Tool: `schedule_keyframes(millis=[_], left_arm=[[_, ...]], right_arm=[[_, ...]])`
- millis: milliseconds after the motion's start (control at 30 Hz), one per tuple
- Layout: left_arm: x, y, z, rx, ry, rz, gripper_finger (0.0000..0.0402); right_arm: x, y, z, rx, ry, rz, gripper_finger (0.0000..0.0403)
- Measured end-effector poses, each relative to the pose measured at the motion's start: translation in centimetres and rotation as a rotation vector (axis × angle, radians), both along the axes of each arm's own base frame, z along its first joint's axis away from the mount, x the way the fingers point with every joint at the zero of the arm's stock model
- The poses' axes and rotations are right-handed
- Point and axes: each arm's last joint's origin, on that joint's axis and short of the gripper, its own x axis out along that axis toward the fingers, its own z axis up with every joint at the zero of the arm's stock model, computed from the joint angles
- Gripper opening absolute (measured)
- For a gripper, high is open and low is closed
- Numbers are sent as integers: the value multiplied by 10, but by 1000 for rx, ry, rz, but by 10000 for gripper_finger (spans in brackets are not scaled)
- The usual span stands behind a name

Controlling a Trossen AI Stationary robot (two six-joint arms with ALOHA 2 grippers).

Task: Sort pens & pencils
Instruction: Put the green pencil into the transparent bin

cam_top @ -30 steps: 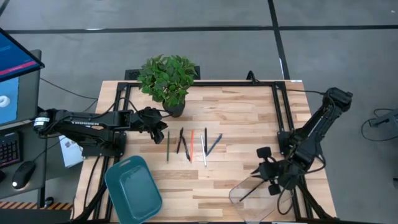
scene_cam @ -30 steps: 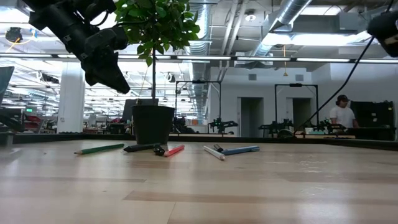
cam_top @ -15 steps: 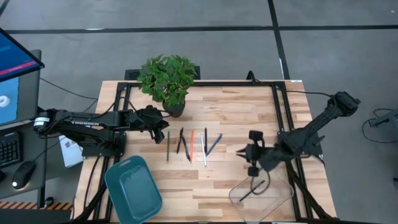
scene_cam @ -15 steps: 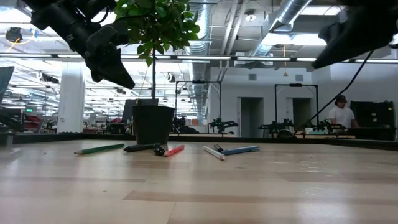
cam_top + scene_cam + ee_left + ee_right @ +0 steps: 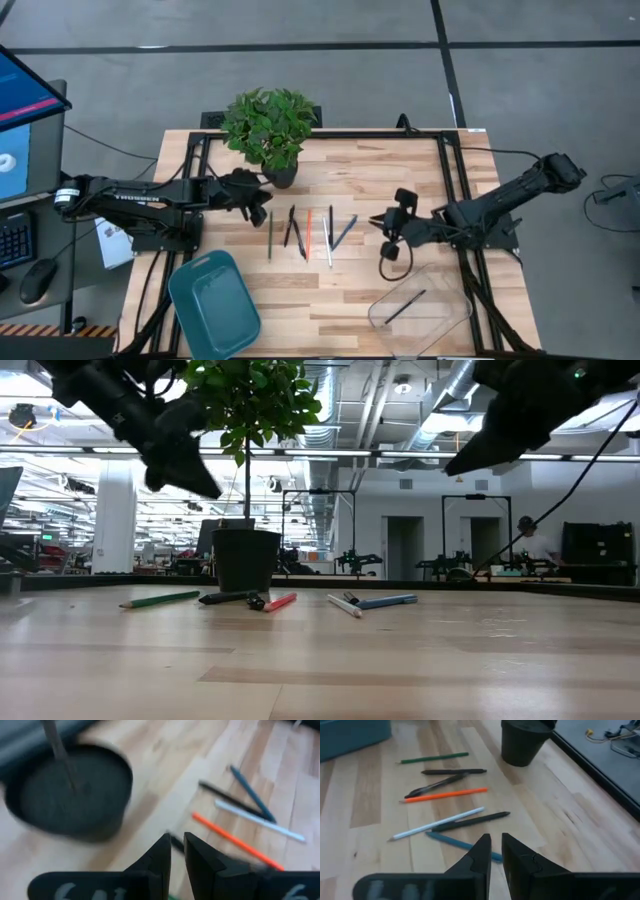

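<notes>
- Seven pens and pencils (image 5: 308, 232) lie in a row at mid-table; another rests in the clear tray (image 5: 445, 322), near right.
- Left gripper (image 5: 259, 211): nearly shut, empty, above the row's left end.
- Right gripper (image 5: 383, 228): nearly shut, empty, right of the row; the next pick probably requires opening first.

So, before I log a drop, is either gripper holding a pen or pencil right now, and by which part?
Nothing is held. The left gripper and the right gripper both show nearly closed, bare fingers above the table, with the pens and pencils lying loose.
</notes>
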Motion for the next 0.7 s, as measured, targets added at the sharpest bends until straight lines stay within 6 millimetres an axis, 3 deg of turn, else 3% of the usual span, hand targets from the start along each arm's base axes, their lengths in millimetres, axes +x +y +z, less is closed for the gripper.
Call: schedule_keyframes(millis=[233, 700], left_arm=[[-9, -7, -11, -159, 107, 20, 43], [-9, -11, -12, -347, 42, 201, 43]], right_arm=[[1, -3, 0, 0, 1, -15, 68], [2, -4, 1, 5, -18, -22, 68]])
